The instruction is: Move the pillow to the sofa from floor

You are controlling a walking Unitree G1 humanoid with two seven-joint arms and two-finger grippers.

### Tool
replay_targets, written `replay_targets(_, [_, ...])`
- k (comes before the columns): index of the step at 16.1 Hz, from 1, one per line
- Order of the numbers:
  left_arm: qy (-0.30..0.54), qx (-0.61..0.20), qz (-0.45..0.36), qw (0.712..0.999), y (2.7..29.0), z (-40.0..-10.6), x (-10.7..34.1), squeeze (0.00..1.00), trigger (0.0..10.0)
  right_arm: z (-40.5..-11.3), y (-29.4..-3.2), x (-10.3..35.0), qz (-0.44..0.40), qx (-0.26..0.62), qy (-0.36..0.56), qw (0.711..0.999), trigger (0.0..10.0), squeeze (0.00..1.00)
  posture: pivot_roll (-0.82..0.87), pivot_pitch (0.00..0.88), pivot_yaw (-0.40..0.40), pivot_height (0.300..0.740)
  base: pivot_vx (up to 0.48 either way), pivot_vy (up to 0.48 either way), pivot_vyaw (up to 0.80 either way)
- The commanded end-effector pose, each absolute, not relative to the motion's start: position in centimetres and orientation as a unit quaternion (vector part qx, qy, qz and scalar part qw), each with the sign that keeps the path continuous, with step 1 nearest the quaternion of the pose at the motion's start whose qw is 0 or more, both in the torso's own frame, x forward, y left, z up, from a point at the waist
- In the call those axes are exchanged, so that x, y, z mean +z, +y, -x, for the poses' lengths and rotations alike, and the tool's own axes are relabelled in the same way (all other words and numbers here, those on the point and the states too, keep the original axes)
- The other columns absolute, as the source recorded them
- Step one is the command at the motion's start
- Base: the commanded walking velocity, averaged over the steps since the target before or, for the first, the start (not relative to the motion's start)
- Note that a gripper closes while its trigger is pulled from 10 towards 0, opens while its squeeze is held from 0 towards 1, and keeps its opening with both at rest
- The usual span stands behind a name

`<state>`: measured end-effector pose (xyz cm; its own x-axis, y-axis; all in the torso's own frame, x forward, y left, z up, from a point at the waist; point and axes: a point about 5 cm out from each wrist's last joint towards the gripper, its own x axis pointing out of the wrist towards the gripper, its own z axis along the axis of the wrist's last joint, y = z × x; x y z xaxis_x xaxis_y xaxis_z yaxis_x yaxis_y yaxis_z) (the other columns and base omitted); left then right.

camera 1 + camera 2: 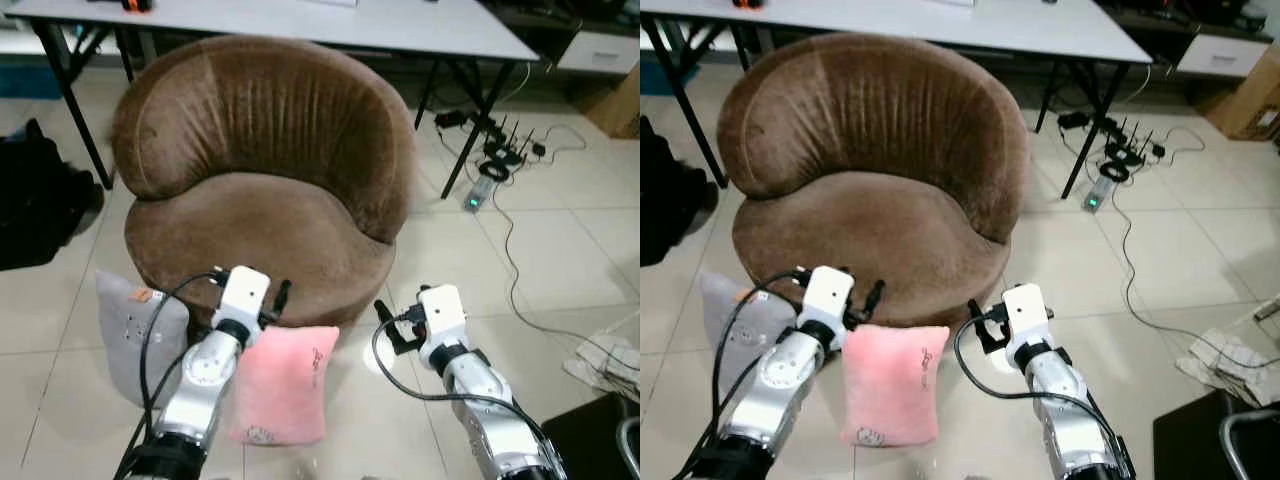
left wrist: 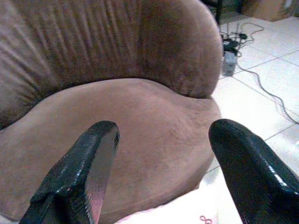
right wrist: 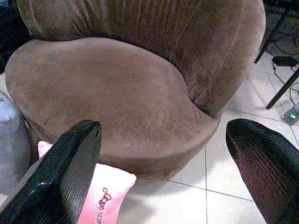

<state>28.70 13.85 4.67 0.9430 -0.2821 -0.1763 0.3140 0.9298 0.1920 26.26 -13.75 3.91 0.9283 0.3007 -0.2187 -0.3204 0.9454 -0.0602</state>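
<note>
Sofa (image 1: 260, 190) comes first, because it is the biggest thing: a round brown seat, up at twelve o'clock from the robot. A white table (image 1: 420, 25) stands behind it.

Down on the floor tiles (image 1: 560, 240) stands the pink pillow (image 1: 285, 385), leaning on the front of the sofa. It stands tall, with its long side going up and down. A grey pillow (image 1: 135, 335) stands near it, at about nine o'clock from the pink one.

The left gripper (image 2: 161, 163) is the closer claw. It hangs just above the pink pillow's top corner, so the pillow lies at about five o'clock from it, very near. Its two black fingers (image 2: 77, 175) are spread wide and hold nothing.

The right gripper (image 3: 173, 168) is at two o'clock from the pillow, a bit apart from it. Its fingers are spread wide too, with nothing between them.

The left claw probably needs to dip down and pinch the pillow's top edge.
</note>
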Motion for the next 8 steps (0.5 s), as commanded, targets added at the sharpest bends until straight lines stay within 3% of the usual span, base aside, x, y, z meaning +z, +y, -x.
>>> replay_targets(1, [0.061, -0.149, -0.105, 0.981, 13.5, -28.7, 5.0, 0.00, 10.0, -26.3, -14.7, 4.3, 0.042, 0.138, 0.093, 0.985, 10.0, 0.00, -0.08, 0.088, -0.111, 0.740, 0.000, 0.000, 0.00])
replay_targets(4, [-0.029, -0.138, -0.078, 0.987, 14.2, -28.6, 7.7, 0.00, 10.0, -26.3, -15.7, 5.4, 0.021, 0.113, 0.040, 0.993, 10.0, 0.00, -0.07, 0.088, -0.106, 0.740, 0.000, 0.000, 0.00])
replay_targets(8, [-0.025, -0.134, -0.100, 0.986, 16.1, -28.9, 8.4, 0.00, 10.0, -27.2, -14.2, 4.8, 0.012, 0.117, 0.046, 0.992, 10.0, 0.00, 0.02, 0.075, -0.047, 0.740, 0.000, 0.000, 0.00])
